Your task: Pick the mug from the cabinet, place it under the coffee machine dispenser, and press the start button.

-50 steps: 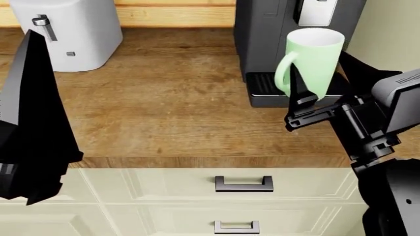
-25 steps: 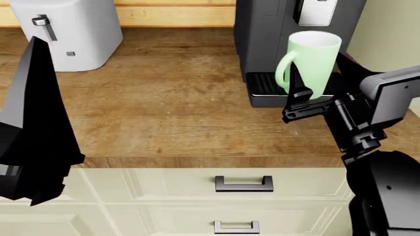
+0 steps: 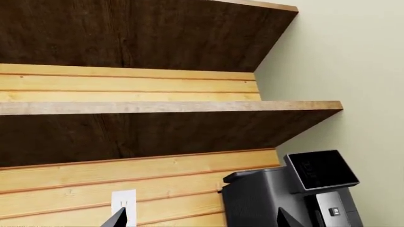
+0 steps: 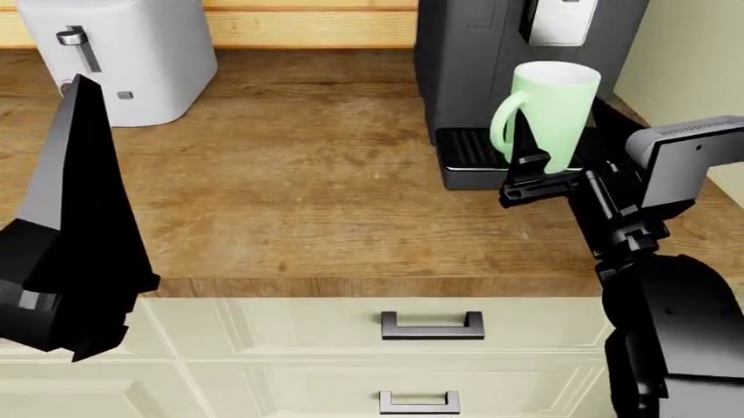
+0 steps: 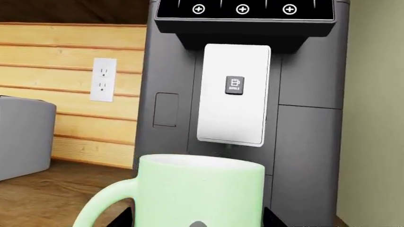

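A wooden countertop (image 4: 302, 192) runs across the head view, backed by pale plank wall panelling and edged at the near side by cream drawer fronts (image 4: 348, 326) with dark handles. At the far left stands a white toaster (image 4: 122, 52) with a grey lever. At the far right stands the dark-grey coffee machine (image 4: 476, 61), its ribbed black drip tray (image 4: 465, 150) jutting toward the viewer.

The mug (image 4: 553, 109), pale mint green, is upright just in front of the machine, over the right part of the drip tray, its loop handle turned left. The right gripper (image 4: 558, 178) has closed on its lower body; black fingers (image 4: 529, 165) show at either side of the base. Whether the mug's bottom touches the tray cannot be told. The right arm's grey link and black joints crowd the near right, hiding the tray's right end.

The right wrist view looks over the mug's (image 5: 198, 191) white-lipped rim straight at the coffee machine dispenser (image 5: 232, 94), a silver panel with a small dark button, directly beyond and above the mug. Three round symbols line the black panel above, and a wall outlet (image 5: 103, 79) sits to the left; none of this shows from the head.

The left gripper (image 4: 76, 200) is raised at the near left, well apart from everything, a dark pointed shape. Its wrist view shows only two dark finger tips at the picture's edge, wooden shelves (image 3: 170, 111) and the machine's top; how wide its jaws stand cannot be told.
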Available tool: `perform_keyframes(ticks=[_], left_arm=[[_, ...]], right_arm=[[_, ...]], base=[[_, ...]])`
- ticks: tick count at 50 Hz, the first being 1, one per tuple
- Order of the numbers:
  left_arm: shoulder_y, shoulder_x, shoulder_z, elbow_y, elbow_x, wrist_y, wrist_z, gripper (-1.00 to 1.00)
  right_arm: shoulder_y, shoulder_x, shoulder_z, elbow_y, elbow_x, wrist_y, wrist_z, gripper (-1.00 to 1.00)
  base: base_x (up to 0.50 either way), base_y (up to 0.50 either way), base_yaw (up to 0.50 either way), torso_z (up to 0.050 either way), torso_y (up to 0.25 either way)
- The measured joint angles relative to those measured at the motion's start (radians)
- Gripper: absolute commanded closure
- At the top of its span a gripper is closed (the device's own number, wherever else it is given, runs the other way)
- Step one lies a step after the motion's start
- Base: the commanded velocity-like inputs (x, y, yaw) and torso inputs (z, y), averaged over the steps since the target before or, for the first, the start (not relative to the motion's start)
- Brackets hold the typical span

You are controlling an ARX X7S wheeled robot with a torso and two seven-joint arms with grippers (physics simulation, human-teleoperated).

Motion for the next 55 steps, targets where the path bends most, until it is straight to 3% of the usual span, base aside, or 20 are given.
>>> perform_keyframes(ticks=[55], left_arm=[[0.022, 0.0, 0.018, -0.02, 0.022, 0.023, -0.006, -1.0]], right_arm=[[0.1, 0.004, -0.051, 0.29, -0.045, -0.183, 0.034, 1.0]], base=[[0.0, 0.0, 0.0, 0.0, 0.0]])
